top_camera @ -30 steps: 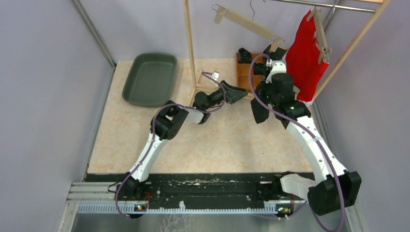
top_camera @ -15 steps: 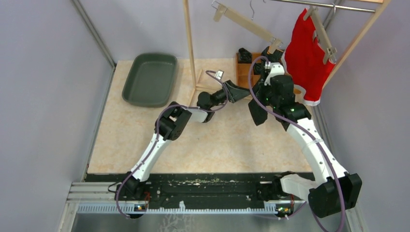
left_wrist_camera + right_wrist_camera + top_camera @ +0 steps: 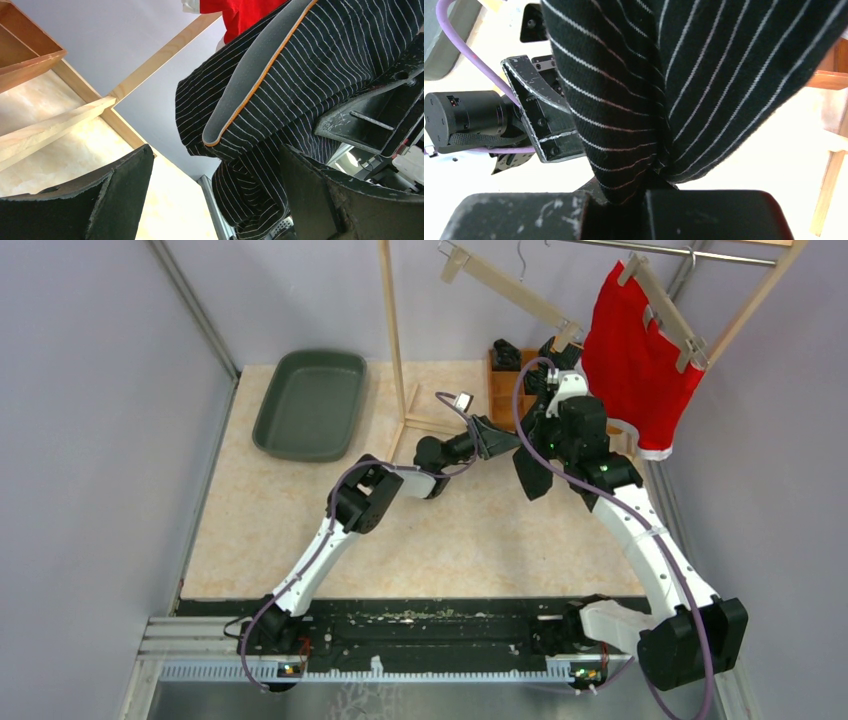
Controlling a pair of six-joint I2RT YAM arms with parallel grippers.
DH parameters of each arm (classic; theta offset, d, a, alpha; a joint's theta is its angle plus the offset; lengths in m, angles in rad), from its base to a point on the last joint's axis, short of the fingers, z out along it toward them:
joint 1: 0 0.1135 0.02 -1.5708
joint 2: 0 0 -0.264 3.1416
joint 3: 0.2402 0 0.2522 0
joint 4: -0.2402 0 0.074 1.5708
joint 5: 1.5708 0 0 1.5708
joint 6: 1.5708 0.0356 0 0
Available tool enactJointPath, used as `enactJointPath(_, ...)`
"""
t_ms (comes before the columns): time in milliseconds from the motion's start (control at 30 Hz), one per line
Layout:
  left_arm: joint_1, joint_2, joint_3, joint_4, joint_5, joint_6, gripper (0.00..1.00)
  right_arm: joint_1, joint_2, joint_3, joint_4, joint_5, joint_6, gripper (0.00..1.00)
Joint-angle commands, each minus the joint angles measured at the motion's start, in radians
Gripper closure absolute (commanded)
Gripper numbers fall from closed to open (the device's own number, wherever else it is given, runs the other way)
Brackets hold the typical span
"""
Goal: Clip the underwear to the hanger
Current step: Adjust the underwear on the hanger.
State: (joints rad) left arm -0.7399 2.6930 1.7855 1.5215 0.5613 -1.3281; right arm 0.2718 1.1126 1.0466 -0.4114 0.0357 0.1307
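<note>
The striped underwear (image 3: pixel 684 75) is pinched between the 2 closed fingers of the right gripper (image 3: pixel 644 192) and is held up off the table (image 3: pixel 300 530), at the rack (image 3: pixel 392 330). In the left wrist view, the fabric is seen bunched, with a grey waistband edged in orange, hanging just ahead of the left gripper (image 3: pixel 215 200). That gripper's fingers (image 3: pixel 100 200) are spread wide and nothing is grasped by them. In the top view, the 2 grippers are found close together below the lower end of the tilted wooden hanger (image 3: pixel 510 288). Whether the underwear touches this hanger cannot be told. Red shorts (image 3: pixel 640 355) are clipped to a 2nd hanger (image 3: pixel 665 305) on the right, and a green tray (image 3: pixel 310 405) is set well apart on the left.
</note>
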Motion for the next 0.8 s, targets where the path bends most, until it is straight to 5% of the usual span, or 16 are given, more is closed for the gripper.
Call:
enactJointPath(0, -0.007, 0.016, 0.010, 0.184, -0.017, -0.021, 0.01, 0.001, -0.021, -0.003, 0.039, -0.008, -0.008, 1.00)
enactJointPath(767, -0.018, 0.009, 0.018, 0.217, -0.111, -0.023, 0.17, 0.001, -0.028, -0.017, 0.037, -0.016, -0.005, 1.00)
